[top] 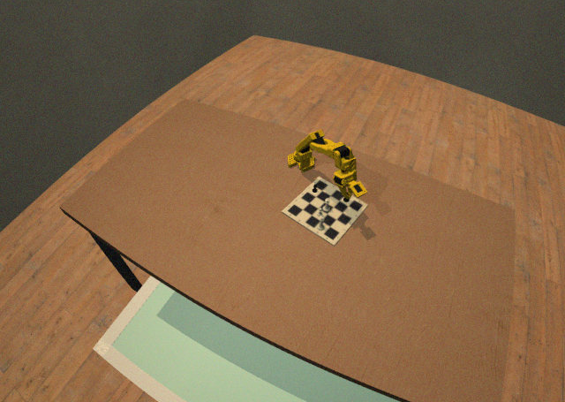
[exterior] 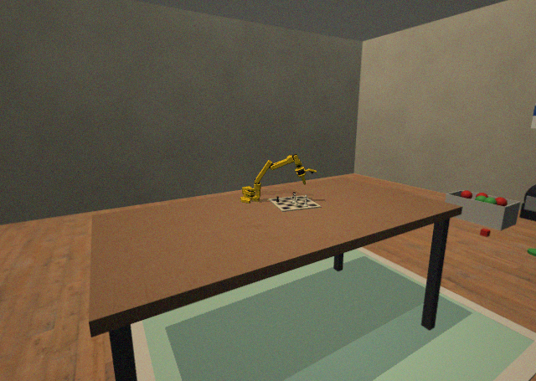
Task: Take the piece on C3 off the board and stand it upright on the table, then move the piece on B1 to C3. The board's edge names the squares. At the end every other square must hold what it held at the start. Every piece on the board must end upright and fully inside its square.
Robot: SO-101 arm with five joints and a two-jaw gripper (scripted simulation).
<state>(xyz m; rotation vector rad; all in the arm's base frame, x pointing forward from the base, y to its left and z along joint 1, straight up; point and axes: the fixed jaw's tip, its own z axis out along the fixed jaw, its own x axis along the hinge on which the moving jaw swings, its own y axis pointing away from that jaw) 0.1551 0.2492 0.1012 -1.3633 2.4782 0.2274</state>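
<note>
Yellow and open, holding nothing, the pincer hung nose-down above the board's far right corner, clear of the squares in the exterior view. Just under its tip in the top view stood a black piece on the board's right edge; whether the two touched could not be told. The edge lettering was too small to read, so which piece sat on C3 and which on B1 could not be told. Left of the pincer, near the board's back corner, stood another black piece. In front of it, pale pieces clustered around the board's middle, with one more nearer the front edge; all stayed on the chessboard. Behind and to the left of the pincer, the arm's base rested on the brown worktop. Farthest out, a grey bin of red and green balls sat on the floor.
</note>
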